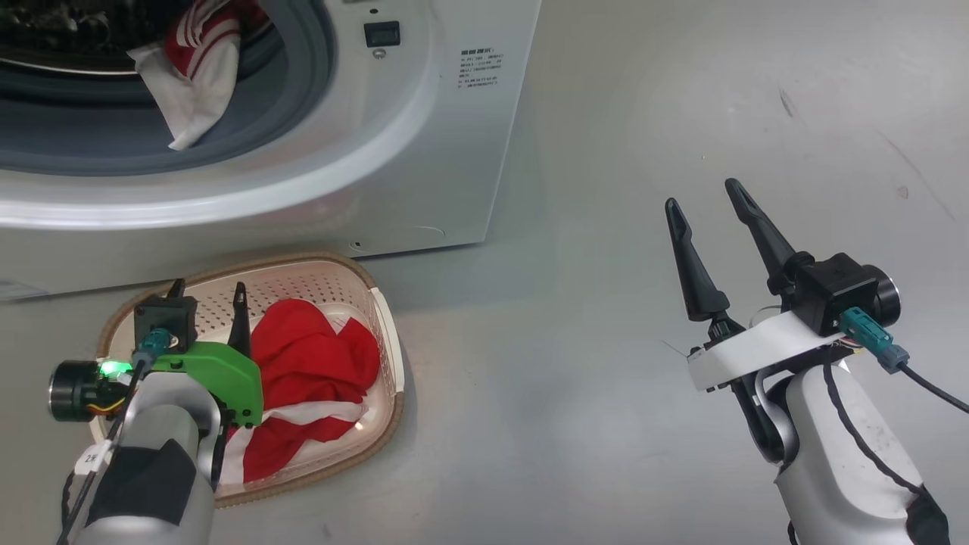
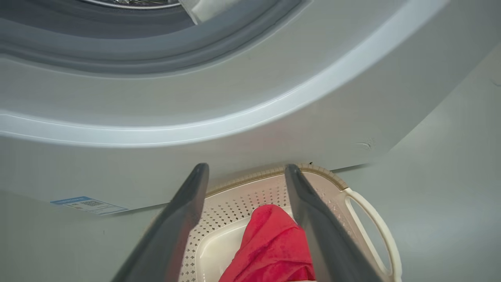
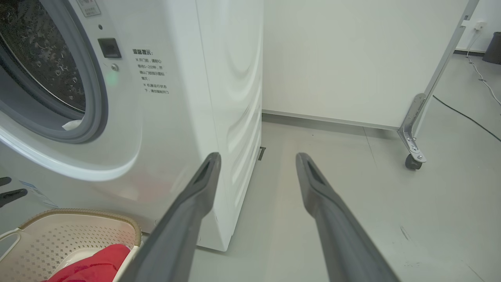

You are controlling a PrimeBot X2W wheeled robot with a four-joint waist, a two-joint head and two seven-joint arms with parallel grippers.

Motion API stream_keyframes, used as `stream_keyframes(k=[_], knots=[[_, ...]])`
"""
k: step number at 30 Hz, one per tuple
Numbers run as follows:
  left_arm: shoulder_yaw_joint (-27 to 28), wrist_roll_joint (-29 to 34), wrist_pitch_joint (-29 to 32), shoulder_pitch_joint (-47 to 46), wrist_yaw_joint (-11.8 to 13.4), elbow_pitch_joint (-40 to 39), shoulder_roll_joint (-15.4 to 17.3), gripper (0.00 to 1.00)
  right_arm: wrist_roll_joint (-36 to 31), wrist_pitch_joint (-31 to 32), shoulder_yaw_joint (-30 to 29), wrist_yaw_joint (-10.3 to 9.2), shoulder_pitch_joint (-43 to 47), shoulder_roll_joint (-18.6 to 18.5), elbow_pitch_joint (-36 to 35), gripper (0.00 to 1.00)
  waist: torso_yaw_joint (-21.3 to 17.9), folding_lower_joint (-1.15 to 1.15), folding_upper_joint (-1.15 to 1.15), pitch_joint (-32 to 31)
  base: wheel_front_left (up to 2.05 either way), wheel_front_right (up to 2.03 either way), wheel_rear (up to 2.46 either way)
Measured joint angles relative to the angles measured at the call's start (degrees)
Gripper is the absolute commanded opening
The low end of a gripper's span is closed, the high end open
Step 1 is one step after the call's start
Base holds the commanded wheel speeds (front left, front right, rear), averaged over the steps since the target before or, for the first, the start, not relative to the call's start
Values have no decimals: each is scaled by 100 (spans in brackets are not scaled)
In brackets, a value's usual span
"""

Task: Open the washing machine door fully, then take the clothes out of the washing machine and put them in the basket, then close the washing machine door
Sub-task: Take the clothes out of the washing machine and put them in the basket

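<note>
While left tool (image 1: 209,286) hovers over basket (image 1: 265,262) — wheeled partition (image 3: 332,58), cable (image 3: 465,115) rightward.

A smooth grey floor (image 3: 352,188) spreads wide, with a dark scuff (image 1: 787,102) showing in the head view; a white panel (image 3: 344,58) stands at its far side; at the panel's right edge a slanted metal strut (image 3: 446,47) ends in a bracket on a small black caster (image 3: 411,161); a black cable (image 3: 465,116) trails over the floor nearby; farther off, a white cable (image 3: 484,80) runs toward a dark bin (image 3: 494,47).
</note>
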Motion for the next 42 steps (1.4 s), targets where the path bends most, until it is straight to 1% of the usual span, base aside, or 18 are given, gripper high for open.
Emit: stream_keyframes(k=[4,7,15,22,31,42], knots=[[-25,-1,-1,42,-87,-75,-40,100,0,0,1,0,96,11,70,100,60,0,0,-243,0,0,0],[-22,-13,-2,148,-101,-208,-52,100,0,0,2,0,186,19,113,100,99,0,0,-433,0,0,0],[-12,-35,-4,411,-198,-945,-135,100,46,0,-12,1,478,60,209,100,193,0,0,-916,0,0,0],[56,-83,-11,772,-200,-1463,-143,100,46,0,9,42,564,60,233,100,262,0,0,-1258,0,0,0],[183,-187,-16,1164,-193,-2146,-172,100,46,0,-13,41,666,62,171,100,307,0,0,-1495,0,0,0],[269,-285,-16,1551,-134,-2608,-205,100,46,0,-80,38,760,65,102,100,310,0,0,-1579,0,0,0]])
